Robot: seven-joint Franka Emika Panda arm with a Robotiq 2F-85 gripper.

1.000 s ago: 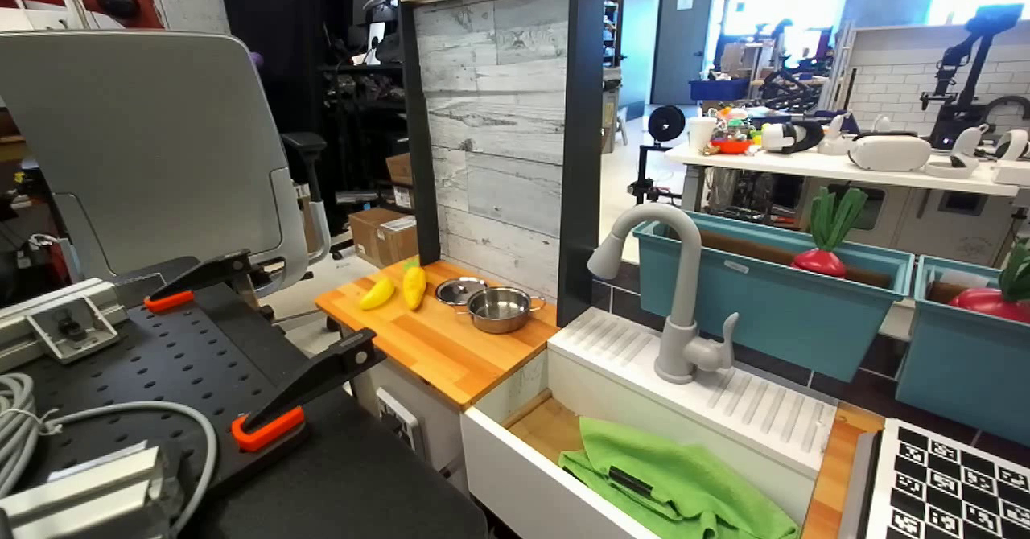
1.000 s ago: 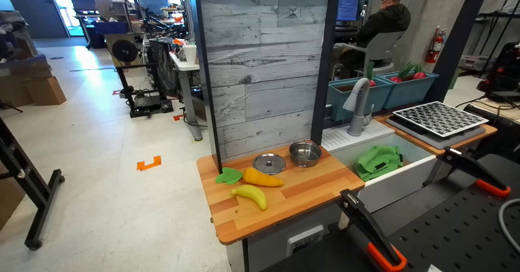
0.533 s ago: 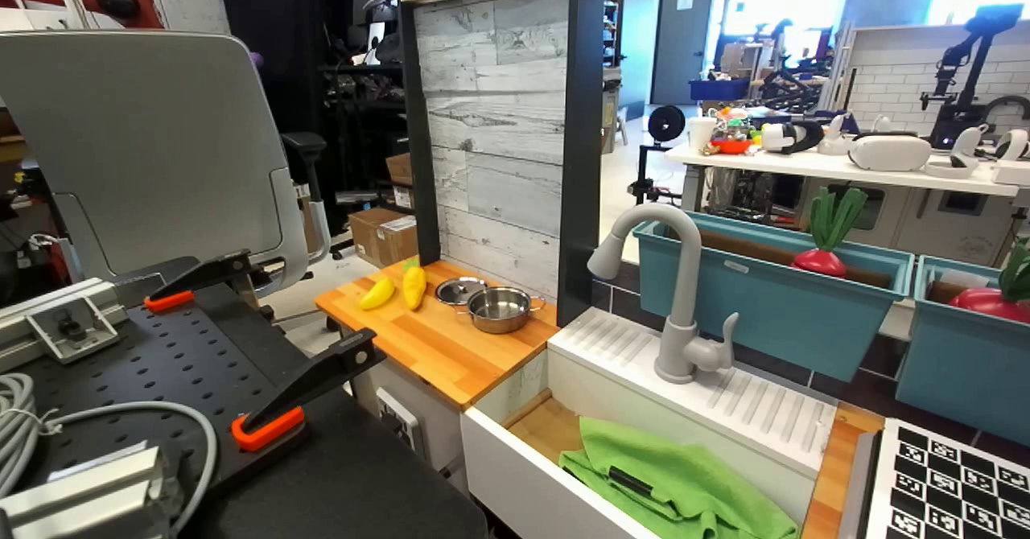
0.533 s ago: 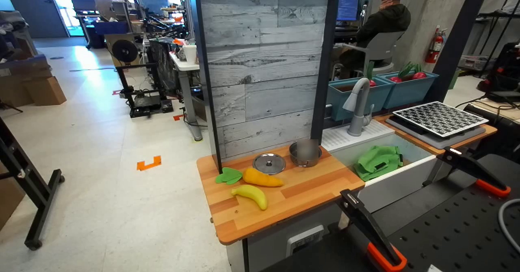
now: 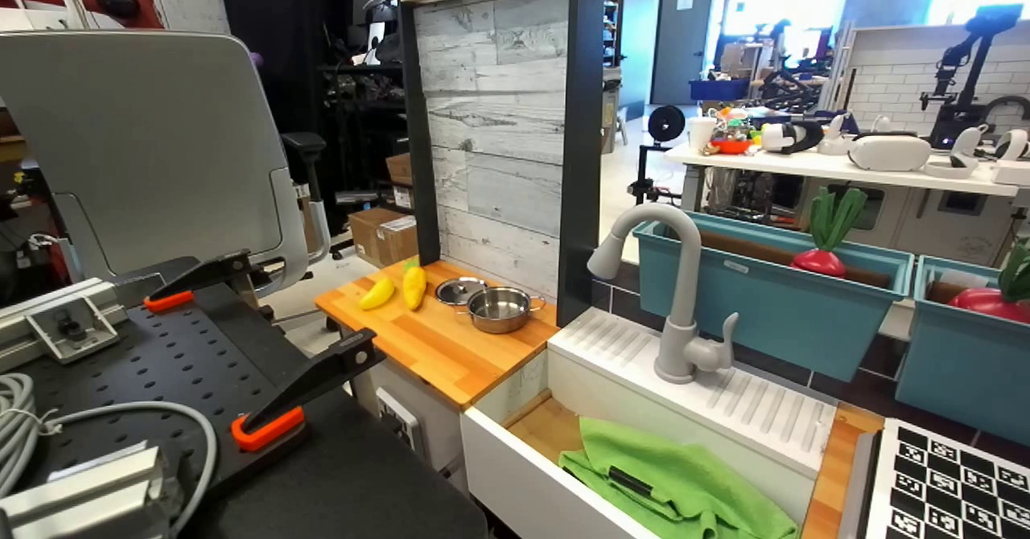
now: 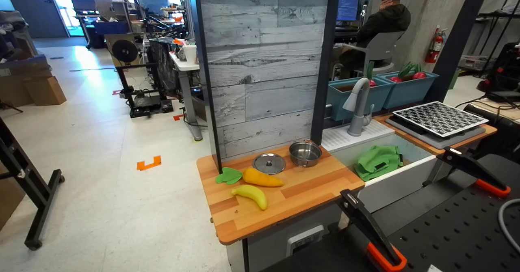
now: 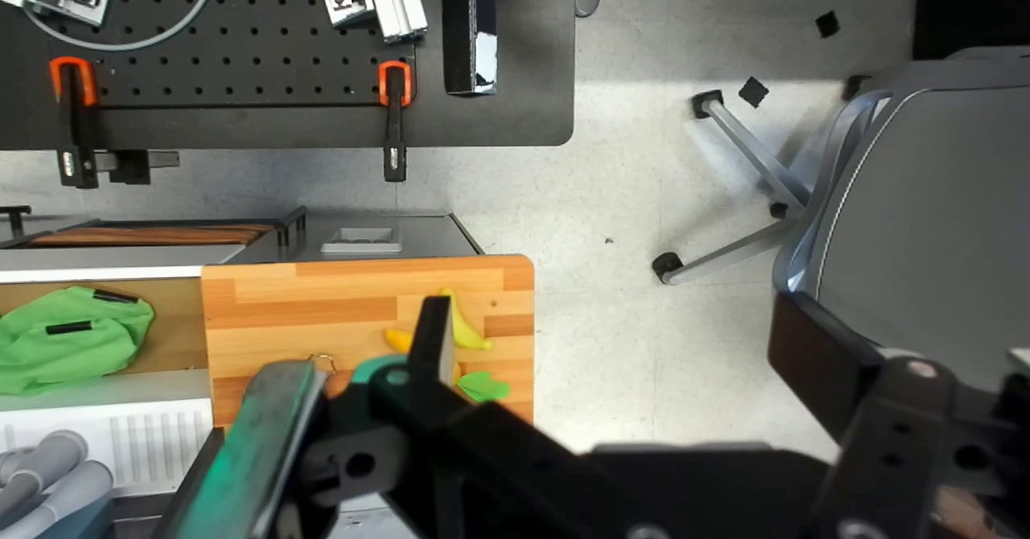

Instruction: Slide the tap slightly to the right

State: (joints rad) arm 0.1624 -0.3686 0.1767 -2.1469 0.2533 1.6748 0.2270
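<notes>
The tap [image 5: 684, 306] is a matte grey gooseneck faucet, upright on the white ribbed ledge behind the sink. Its arched spout points left in both exterior views [image 6: 358, 113], and its small lever is on the right side. In the wrist view the tap [image 7: 48, 475] shows in the lower left corner, cut off by the frame edge. My gripper [image 7: 611, 306] is open and empty in the wrist view. Floor shows between its wide-apart fingers, and the left finger covers part of the wooden counter. The gripper is well apart from the tap. Neither exterior view shows the gripper or arm.
The wooden counter [image 6: 325, 186] holds a banana [image 6: 251, 196], a carrot [image 6: 262, 178], a lid [image 6: 269, 163] and a steel pot [image 6: 305, 153]. A green cloth [image 5: 684, 475] lies in the sink. Teal planters [image 5: 772, 298] stand behind the tap. A tall panel [image 5: 499, 137] rises behind the counter.
</notes>
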